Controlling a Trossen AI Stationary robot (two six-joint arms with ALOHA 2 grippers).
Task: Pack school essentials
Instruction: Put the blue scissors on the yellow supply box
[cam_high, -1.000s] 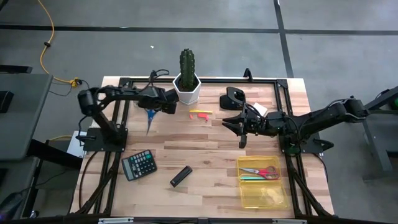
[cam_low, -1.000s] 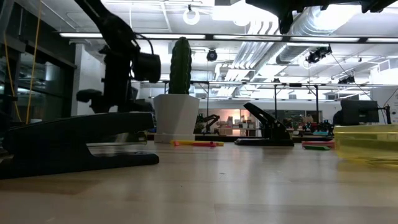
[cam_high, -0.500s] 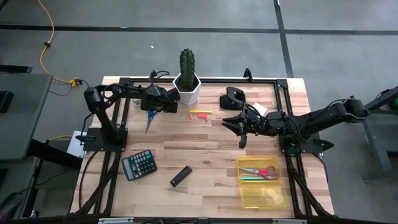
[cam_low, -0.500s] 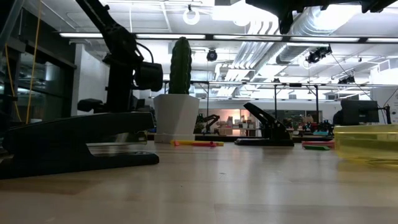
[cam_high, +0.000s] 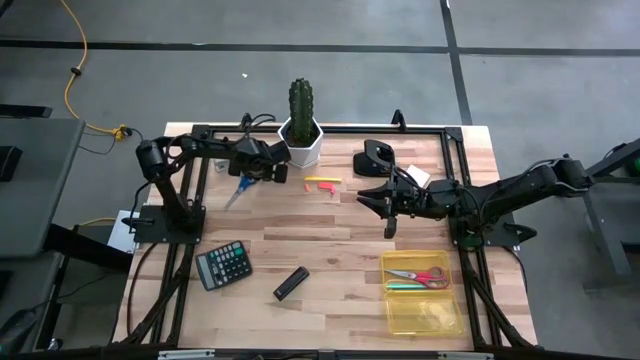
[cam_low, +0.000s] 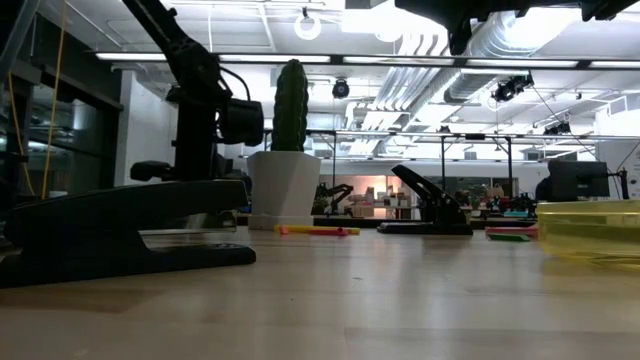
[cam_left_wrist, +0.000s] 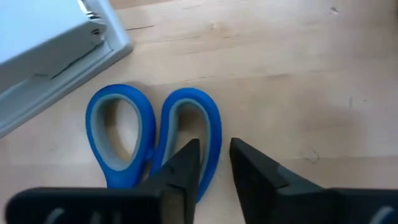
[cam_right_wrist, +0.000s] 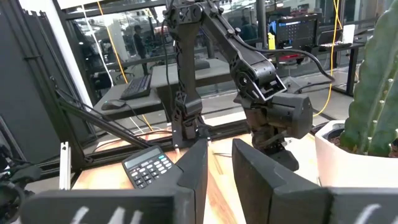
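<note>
Where scissors (cam_left_wrist: 155, 134) lie, left claw (cam_left_wrist: 214, 163) low

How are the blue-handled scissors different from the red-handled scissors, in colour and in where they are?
The blue-handled scissors have blue handles; the red-handled scissors have red ones. The blue-handled scissors lie on the bare wooden table beside the cactus pot, under the left gripper; the red-handled scissors lie inside the yellow bin, with no gripper near. Both pairs lie flat.
</note>
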